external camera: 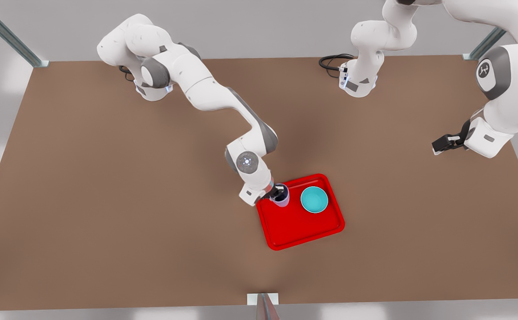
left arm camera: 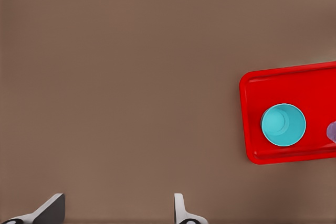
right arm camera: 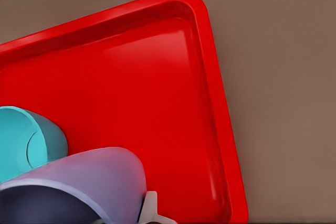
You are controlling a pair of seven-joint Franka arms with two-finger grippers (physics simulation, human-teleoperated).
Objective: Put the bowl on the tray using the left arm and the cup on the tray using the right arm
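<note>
We see the red tray (external camera: pixel 301 226) lying on the brown tabletop (external camera: pixel 107 200), toward the middle of its near edge in the front view. The teal bowl (external camera: pixel 314 199) stands upright on the tray near the far corner at the front view's right, free of both arms. The lavender cup (external camera: pixel 281 197) stands at the tray's far corner at the front view's left, beside the bowl but apart from it. We find the right gripper (external camera: pixel 278 193) at the cup's rim, its fingers clamped on the cup wall; in the right wrist view the cup (right arm camera: pixel 79 184) sits close to the lens with the bowl (right arm camera: pixel 26 140) just behind it and the tray floor (right arm camera: pixel 157 87) beyond. The left gripper (external camera: pixel 441 144) hangs above the tabletop's edge at the front view's right, well apart from the tray, its fingers (left arm camera: pixel 181 211) spread and holding nothing; this arm waits.
</note>
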